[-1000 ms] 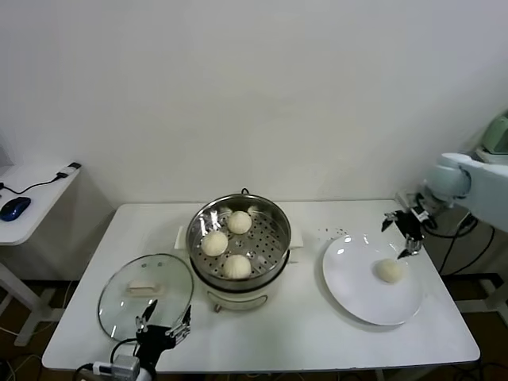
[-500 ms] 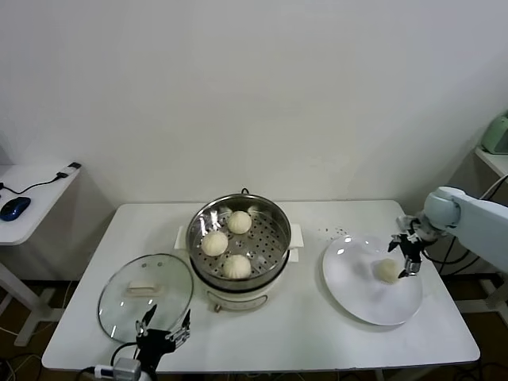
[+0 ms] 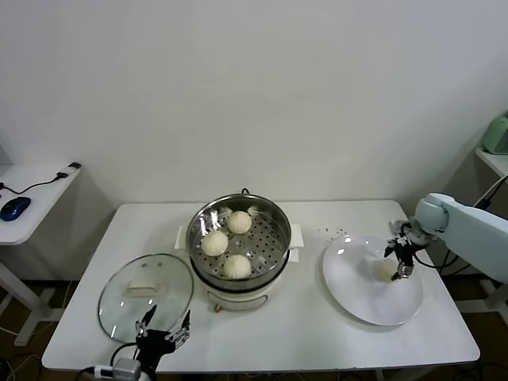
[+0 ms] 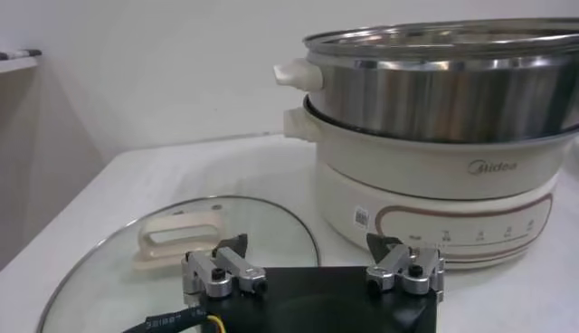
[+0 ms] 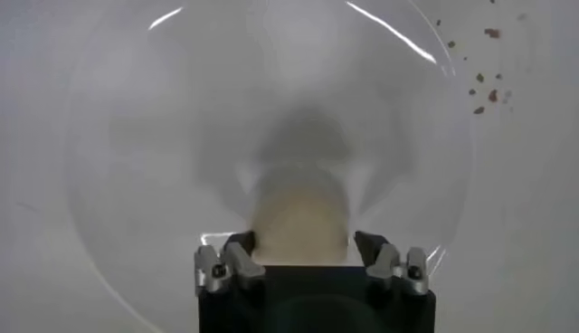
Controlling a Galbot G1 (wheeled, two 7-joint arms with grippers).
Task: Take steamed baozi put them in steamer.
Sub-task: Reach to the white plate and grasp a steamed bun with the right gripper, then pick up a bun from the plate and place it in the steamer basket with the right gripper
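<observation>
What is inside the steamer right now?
Three baozi sit apart on the perforated tray inside the steamer. Whatever lies beneath the tray is hidden.

Polished, mirror-bright metal is noted on the steamer [image 3: 240, 238], its tray perforated, over a cream glossy plastic base. Baozi [image 3: 386, 270] between the right gripper [image 3: 399, 259] fingers: matt, smooth dough. Plate [image 3: 365, 302] beneath: glossy white. Lid [image 3: 145, 296]: clear glass.

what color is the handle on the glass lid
Cream-white. The glass lid has a raised cream handle, clearest in the left wrist view.
</observation>
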